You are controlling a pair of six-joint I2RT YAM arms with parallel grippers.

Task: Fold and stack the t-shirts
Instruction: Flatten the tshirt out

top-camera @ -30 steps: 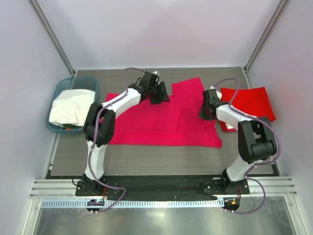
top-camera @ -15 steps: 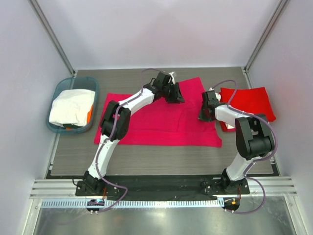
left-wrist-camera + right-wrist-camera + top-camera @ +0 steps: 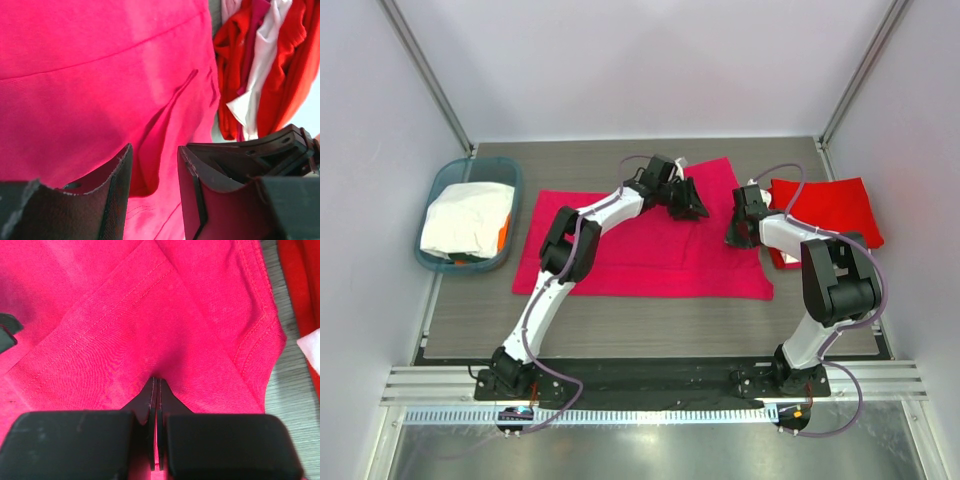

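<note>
The magenta-pink t-shirt lies spread flat in the middle of the tabletop, a wide rectangle with one sleeve standing out toward 12 o'clock. Its cloth is plain and soft, with a stitched hem and some shallow creases.

The left hand is over the shirt at about 1 o'clock from its centre. Its fingers stand apart, and the left wrist view shows pink cloth with a dark crease in the gap between them. The right hand is at the 3 o'clock edge of the shirt, its fingers pressed together over the smooth pink cloth.

The red t-shirts lie folded at 2 o'clock on the tabletop, just beside the pink one. At 9 o'clock a teal basket holds a crumpled white t-shirt.
</note>
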